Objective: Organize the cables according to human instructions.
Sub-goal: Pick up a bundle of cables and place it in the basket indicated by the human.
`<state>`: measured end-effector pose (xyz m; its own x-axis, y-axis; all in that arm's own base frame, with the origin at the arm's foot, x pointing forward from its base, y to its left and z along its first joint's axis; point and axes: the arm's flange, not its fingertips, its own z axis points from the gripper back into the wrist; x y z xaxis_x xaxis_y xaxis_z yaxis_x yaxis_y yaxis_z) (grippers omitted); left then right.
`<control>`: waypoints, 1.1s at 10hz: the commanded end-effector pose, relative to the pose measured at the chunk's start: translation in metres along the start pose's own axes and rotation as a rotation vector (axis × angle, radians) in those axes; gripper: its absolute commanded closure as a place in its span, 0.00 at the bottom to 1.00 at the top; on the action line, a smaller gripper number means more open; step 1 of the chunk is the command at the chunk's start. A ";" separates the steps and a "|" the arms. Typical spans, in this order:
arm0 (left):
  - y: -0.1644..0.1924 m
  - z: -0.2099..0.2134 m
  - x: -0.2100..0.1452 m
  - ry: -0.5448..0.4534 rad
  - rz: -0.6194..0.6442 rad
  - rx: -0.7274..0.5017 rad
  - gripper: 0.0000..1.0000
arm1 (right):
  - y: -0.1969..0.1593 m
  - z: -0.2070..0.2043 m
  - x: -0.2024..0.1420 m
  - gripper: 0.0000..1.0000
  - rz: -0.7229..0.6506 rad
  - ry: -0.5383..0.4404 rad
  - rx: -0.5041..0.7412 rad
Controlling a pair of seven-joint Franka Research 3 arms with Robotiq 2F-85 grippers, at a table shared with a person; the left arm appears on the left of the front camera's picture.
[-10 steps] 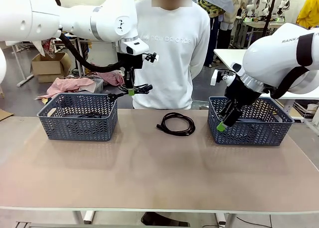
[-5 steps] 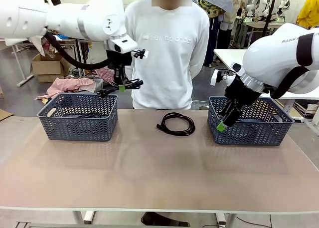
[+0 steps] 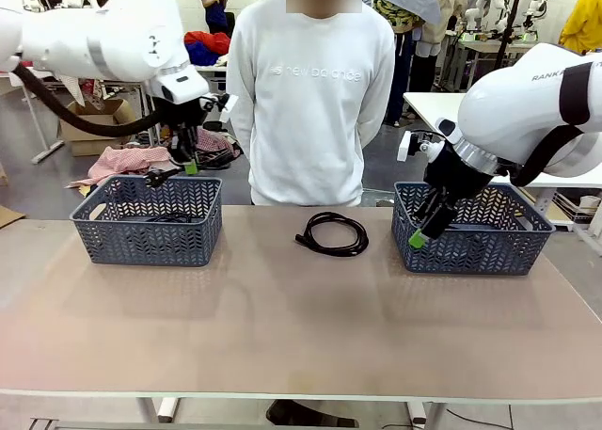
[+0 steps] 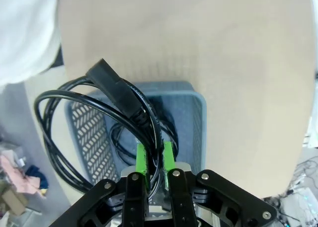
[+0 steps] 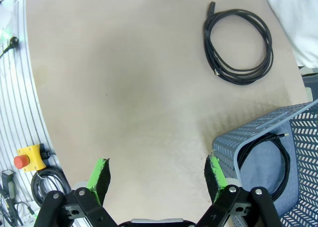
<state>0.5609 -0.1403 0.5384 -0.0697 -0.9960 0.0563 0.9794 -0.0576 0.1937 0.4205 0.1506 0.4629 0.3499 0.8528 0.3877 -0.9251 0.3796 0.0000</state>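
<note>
Left claw [image 3: 190, 166] clenched on a coiled cable [image 4: 112, 83], raised above the far rim of the left basket [image 3: 150, 234]. The loop dangles from the green pads; in the wrist view its plug points to 11 o'clock. A second cable [image 3: 169, 218] lies inside that basket.

Loose coil [image 3: 332, 233] lies flat at mid-counter [image 3: 282, 326], before the person [image 3: 315, 91]. The left basket sits at its 9 o'clock, the right basket [image 3: 489, 249] at its 3 o'clock.

Right claw [image 3: 419, 236] released, jaws wide with nothing between them, just beside the right basket's near-left corner. A basket cable [image 5: 266, 160] lies coiled inside the right basket.
</note>
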 end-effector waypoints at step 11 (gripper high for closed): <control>-0.030 -0.048 -0.079 -0.013 -0.003 0.041 0.85 | 0.000 0.001 0.000 0.00 -0.011 0.003 -0.006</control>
<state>0.5446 -0.0702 0.4843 -0.0547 -0.9975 0.0453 0.9762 -0.0439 0.2122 0.4205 0.1506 0.4630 0.3499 0.8528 0.3878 -0.9252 0.3796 -0.0001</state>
